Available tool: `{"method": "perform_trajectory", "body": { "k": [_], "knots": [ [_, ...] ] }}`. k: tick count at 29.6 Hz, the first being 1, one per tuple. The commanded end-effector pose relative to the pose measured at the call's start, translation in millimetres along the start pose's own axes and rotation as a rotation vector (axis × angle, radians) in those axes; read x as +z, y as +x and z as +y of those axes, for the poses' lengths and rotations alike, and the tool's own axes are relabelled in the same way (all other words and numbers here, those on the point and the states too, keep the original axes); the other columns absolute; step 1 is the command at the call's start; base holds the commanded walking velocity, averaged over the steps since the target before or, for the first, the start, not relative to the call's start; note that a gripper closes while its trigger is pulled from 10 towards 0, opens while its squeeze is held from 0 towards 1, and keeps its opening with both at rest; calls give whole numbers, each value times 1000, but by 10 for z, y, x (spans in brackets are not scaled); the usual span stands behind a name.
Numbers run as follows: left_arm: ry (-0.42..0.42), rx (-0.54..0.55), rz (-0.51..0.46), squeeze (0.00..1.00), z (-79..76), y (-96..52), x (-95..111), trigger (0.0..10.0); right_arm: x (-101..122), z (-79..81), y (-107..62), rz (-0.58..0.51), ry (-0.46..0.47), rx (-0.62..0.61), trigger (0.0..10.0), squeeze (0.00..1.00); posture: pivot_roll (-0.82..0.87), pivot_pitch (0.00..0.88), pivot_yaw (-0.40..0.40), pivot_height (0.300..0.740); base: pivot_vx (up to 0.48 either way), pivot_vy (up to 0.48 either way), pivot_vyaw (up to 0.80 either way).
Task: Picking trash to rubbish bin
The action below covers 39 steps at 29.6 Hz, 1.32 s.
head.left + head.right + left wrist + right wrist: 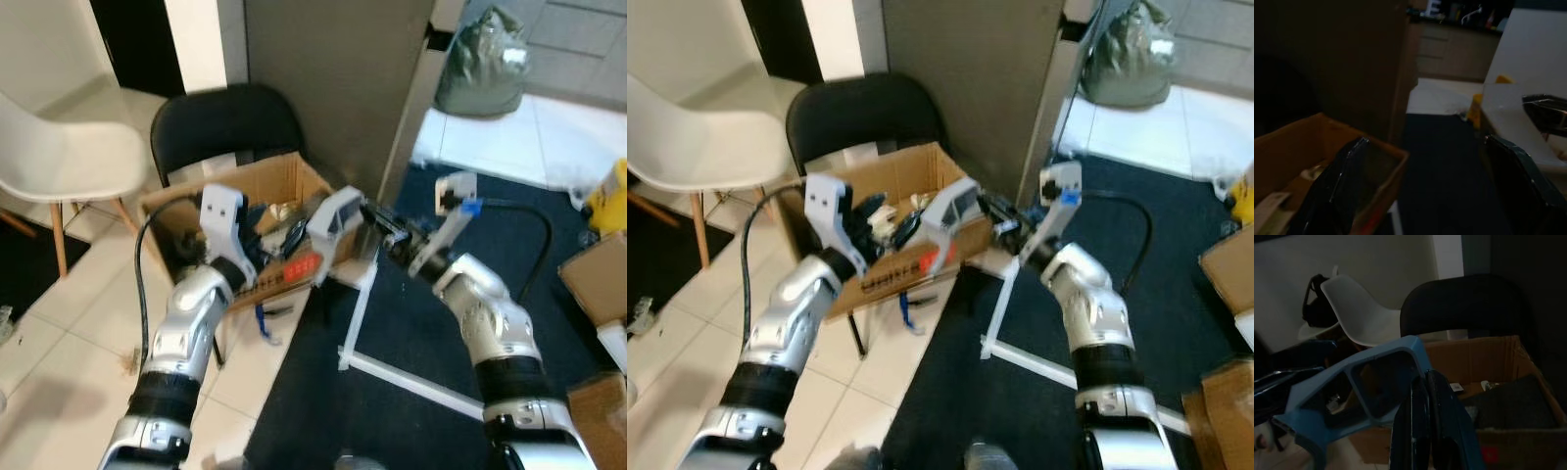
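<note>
While the cardboard box [257, 211] sits on the black chair [227, 125] to serve as the rubbish bin, the right claw [364, 213] holds a pale blue-grey plastic piece [333, 217] clamped between its closed fingers just over the box's right rim, seemingly poised for dropping it in. The left claw [860, 217], fingers spread and empty, hovers over the box's left side among the trash inside. A white chair [69, 157] stands far left; white tape lies flat on the floor near the box's right.

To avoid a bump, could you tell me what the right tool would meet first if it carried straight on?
Probably the cardboard box on the black chair: the right tool, holding a pale frame-like piece, points at its open top; depth is uncertain.
</note>
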<state>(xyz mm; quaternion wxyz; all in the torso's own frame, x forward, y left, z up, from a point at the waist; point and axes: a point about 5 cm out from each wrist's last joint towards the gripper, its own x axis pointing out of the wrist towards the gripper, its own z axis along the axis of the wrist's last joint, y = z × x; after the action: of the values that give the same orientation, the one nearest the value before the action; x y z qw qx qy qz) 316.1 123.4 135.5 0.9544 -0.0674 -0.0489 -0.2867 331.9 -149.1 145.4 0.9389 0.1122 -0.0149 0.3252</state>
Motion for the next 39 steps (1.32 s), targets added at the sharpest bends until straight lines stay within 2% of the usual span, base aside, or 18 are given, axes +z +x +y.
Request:
{"method": "perform_trajectory", "body": {
  "k": [1,4,12,16,22,35,39],
  "knots": [
    [1,-2,12,0,-1,-21,-15,10000,56,-7,18,-1,-53,-12,10000,0,-51,0,-37,740,375,0,0],
    [2,-14,18,0,-27,-42,-17,10000,160,13,73,-4,-119,-23,10000,0,-50,0,-37,740,375,0,0],
    [-3,-37,30,0,-83,-78,-36,10000,328,-28,127,-35,-192,-101,10000,0,-47,0,-33,740,376,0,0],
    [-5,-45,35,0,-108,-101,-33,10000,402,30,194,-42,-266,-125,10000,0,-44,0,-32,740,374,0,0],
    [0,-44,42,0,-111,-144,-26,10000,400,90,245,-24,-348,-145,10000,0,-34,0,-36,740,374,0,0],
    [18,-11,69,0,-59,-223,-20,10000,368,170,268,4,-452,-117,10000,0,-32,0,-36,740,364,0,0],
    [15,10,99,0,-19,-237,-18,10000,317,218,247,48,-497,-31,10000,0,-32,0,-34,740,249,0,0]
  ]
}}
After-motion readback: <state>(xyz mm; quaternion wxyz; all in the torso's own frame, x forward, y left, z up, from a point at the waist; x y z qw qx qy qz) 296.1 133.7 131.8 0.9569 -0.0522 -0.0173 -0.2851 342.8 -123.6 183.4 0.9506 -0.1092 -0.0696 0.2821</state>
